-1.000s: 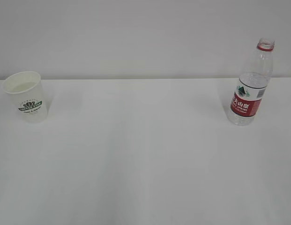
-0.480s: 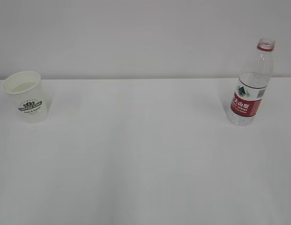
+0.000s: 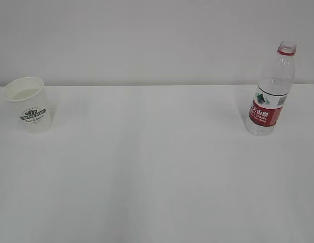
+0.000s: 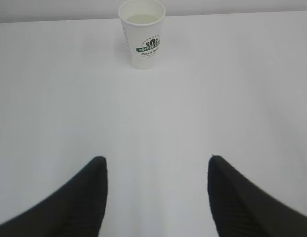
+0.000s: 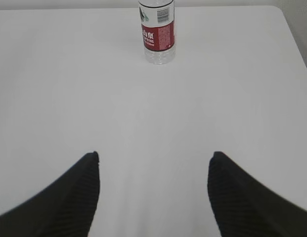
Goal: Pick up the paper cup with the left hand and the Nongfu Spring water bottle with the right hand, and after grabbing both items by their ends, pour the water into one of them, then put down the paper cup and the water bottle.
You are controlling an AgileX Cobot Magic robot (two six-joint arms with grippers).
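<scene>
A plain white worktop [image 3: 157,167] fills the scene, backed by a pale wall.

The Nongfu Spring water bottle [image 3: 270,91] stands upright far to the right of the worktop in the exterior view, near the back edge. It is clear and ribbed, with a red neck ring, no cap on its open mouth, and a red-and-white label around its lower half. A little water [image 3: 260,128] seems to sit at the bottom, though its level is hard to read.

The paper cup [image 3: 28,104] stands upright far to the left, well apart from the bottle. It is white and tapered with a green oval logo facing forward, and its pale inside shows some liquid.

Neither arm appears in the exterior view. In the left wrist view the left hand [image 4: 157,195] is back from the cup, which stands near the far edge; its black fingers [image 4: 74,200] are spread wide and released, grasping nothing. In the right wrist view the right hand [image 5: 154,192] faces the bottle across bare worktop, fingers [image 5: 244,197] likewise parted and empty.
</scene>
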